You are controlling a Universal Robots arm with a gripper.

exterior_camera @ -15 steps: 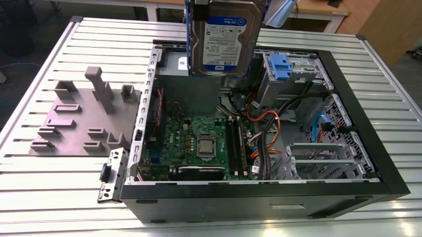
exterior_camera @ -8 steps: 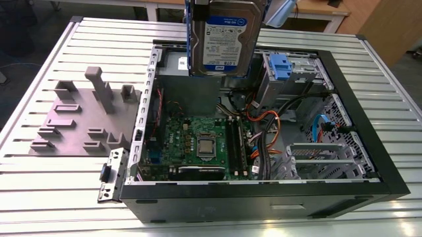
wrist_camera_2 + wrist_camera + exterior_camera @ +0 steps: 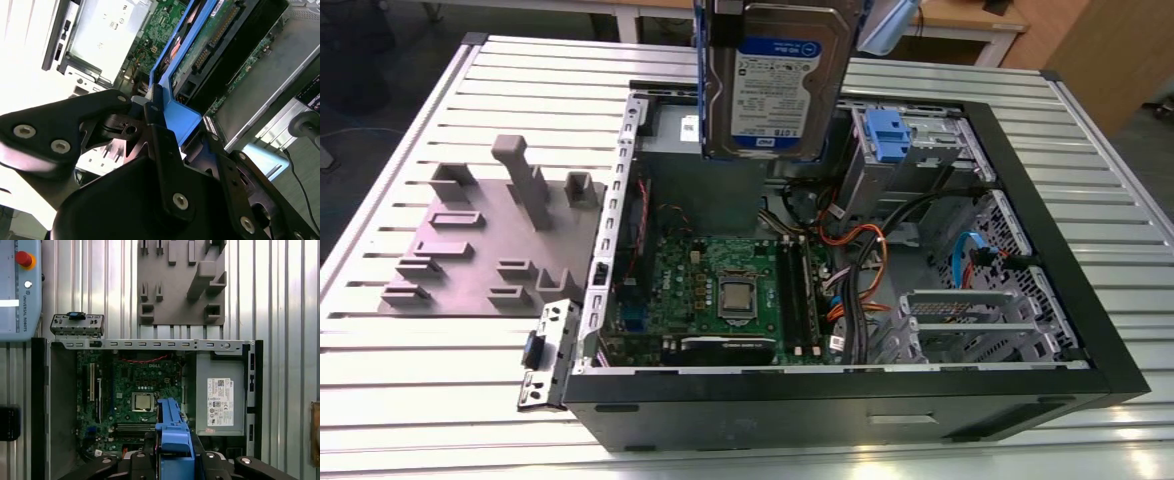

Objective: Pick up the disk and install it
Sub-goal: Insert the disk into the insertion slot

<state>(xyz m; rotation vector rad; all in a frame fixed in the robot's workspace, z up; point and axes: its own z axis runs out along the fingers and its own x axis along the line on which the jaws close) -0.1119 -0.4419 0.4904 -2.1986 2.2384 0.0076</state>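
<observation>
An open computer case lay on its side on a slatted metal table. The disk, framed by its blue carrier, hung upright above the far end of the case, touching nothing below. The gripper was clenched on the carrier's blue edge, and the disk extended straight out beyond it. Carrying it well, I judged, called for a firm grasp, a steady upright disk, and clearance from the orange cables and the drive bay.
</observation>
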